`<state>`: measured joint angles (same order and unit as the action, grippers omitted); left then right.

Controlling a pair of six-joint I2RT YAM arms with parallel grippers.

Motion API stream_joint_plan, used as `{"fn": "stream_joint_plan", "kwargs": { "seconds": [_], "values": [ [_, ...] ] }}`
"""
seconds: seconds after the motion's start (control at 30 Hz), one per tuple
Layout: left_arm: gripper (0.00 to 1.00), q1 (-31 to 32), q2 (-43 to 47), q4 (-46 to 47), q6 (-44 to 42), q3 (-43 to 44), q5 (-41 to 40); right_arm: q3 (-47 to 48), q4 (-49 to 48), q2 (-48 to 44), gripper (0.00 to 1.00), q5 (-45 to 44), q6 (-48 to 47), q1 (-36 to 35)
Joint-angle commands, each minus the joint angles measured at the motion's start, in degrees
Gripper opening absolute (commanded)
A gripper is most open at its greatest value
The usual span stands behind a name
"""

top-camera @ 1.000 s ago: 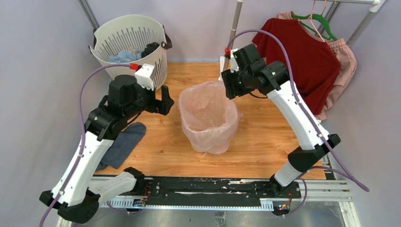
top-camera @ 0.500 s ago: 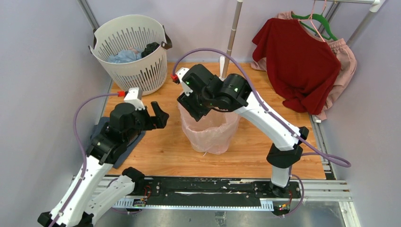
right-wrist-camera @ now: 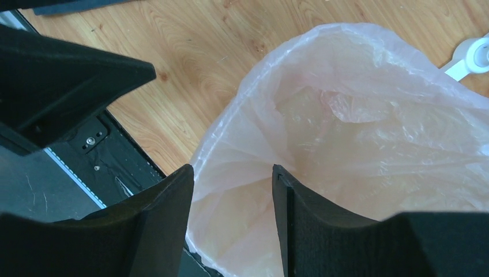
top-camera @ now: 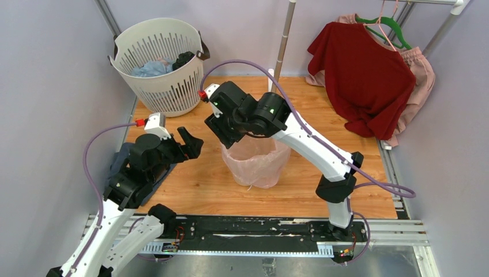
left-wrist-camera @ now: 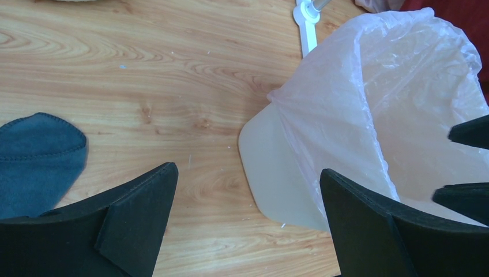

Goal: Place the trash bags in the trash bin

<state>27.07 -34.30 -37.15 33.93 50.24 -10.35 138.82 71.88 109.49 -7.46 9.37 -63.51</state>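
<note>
The trash bin (top-camera: 266,180) stands mid-table, its cream wall (left-wrist-camera: 275,173) bare on the left side. The pale-pink trash bag (top-camera: 254,154) lines it, and its crinkly edge (left-wrist-camera: 369,98) is draped over the rim. My right gripper (top-camera: 224,134) hangs over the bin's left rim. In the right wrist view it (right-wrist-camera: 232,171) is open part-way, and the bag's left edge (right-wrist-camera: 230,190) lies loose in the gap. My left gripper (top-camera: 192,144) is wide open just left of the bin. In its own view it (left-wrist-camera: 247,172) holds nothing.
A white slotted basket (top-camera: 157,63) with clothes stands at the back left. A red shirt (top-camera: 363,69) and pink garment (top-camera: 420,75) hang at the back right. A blue-grey cloth (top-camera: 120,161) lies under my left arm, and a pole (top-camera: 282,43) rises behind the bin.
My right arm has swung from the bin's far right across to its left rim. My left arm has pulled back toward the near left, staying open.
</note>
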Motion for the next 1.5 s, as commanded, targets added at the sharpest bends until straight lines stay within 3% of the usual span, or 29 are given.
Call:
{"fn": "stream_joint_plan", "kwargs": {
  "seconds": [0.0,0.7,0.8,0.93,1.03,1.3,1.47],
  "values": [
    [1.0,-0.35,0.01,1.72,0.49,-0.58,0.44,1.96,-0.42,2.6,0.57,-0.38,2.63,-1.18],
    [1.0,-0.35,1.08,1.42,-0.84,-0.68,1.86,2.86,1.55,11.41,0.55,-6.43,12.9,-1.79],
    [1.0,-0.35,1.21,1.28,-0.89,-0.74,2.25,3.04,2.03,12.21,0.47,-6.87,13.26,-1.8],
    [1.0,-0.35,1.23,1.32,-0.88,-0.5,2.97,3.15,1.98,12.02,0.24,-7.39,13.79,-1.56],
    [1.0,-0.35,1.04,1.85,-0.86,-0.28,4.74,3.3,2.04,11.47,0.0,-7.6,13.89,-1.21],
    [0.99,-0.35,-2.85,11.7,5.96,-1.59,22.25,3.01,0.58,7.32,0.0,-10.77,13.73,-0.04],
    [1.0,-0.19,-3.61,27.49,17.76,-7.5,28.28,0.8,-3.17,4.37,0.0,-14.18,15.96,1.11]
  ]
}}
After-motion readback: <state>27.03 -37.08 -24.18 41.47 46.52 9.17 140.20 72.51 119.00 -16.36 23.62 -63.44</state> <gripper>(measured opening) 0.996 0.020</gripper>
